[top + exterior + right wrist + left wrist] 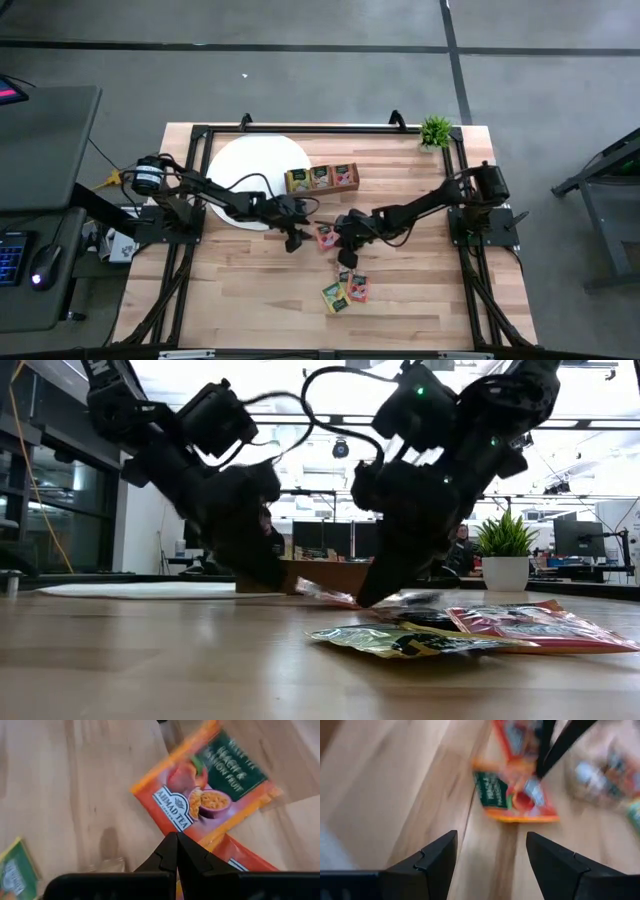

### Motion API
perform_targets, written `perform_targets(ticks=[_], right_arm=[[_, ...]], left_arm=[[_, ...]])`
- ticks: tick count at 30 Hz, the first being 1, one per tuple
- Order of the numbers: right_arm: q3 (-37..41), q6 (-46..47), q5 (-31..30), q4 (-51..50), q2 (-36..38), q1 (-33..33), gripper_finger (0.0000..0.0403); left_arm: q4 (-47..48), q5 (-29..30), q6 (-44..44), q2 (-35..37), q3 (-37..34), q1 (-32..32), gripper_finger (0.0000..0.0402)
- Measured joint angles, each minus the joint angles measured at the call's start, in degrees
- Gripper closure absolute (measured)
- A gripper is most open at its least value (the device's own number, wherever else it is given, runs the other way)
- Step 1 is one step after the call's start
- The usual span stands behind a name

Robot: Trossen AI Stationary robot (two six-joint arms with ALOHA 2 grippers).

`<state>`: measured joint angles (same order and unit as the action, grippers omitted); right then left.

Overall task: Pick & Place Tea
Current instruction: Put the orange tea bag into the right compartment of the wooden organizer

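**Two grippers meet over an orange tea packet at mid-table**

Both arms reach toward the middle of the wooden tabletop [250, 290]. The left gripper [296, 240] hangs low with its fingers spread wide and nothing between them; in its wrist view an orange tea packet [515, 800] lies flat on the wood just ahead of the open fingers. The right gripper [347, 253] has its fingers pressed together into a closed point. Its tip sits at the edge of the same orange packet [210, 795], whose dark green label reads as peach and passion fruit; whether the tip pins the packet or only touches it cannot be told.

Another red-orange packet [245, 860] peeks out beneath the right gripper's fingers, and a green packet [15, 870] lies apart on the wood. Nearer the front edge of the tabletop, a yellow-green packet [334, 297] and a red packet [357, 288] lie side by side, touching. Behind the grippers, a wooden tray [320, 178] holds packets in its three compartments, beside a white round mat [250, 165]. A small potted plant [436, 131] stands at the far right corner.
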<state>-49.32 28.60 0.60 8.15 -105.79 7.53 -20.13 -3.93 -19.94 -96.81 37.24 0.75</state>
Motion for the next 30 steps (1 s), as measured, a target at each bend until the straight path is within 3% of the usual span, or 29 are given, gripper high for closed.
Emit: perform_targets(ticks=[19,30], right_arm=[[-0.3,3.9,0.3,2.2,-2.6,0.0,0.0403],[-0.2,2.2,0.4,2.3,-2.7,0.0,0.0403]], left_arm=[[-3.7,-1.9,-1.6,-2.9,1.1,0.0,0.0168],[-4.6,-3.0,-9.1,-2.9,1.1,0.0,0.0168]])
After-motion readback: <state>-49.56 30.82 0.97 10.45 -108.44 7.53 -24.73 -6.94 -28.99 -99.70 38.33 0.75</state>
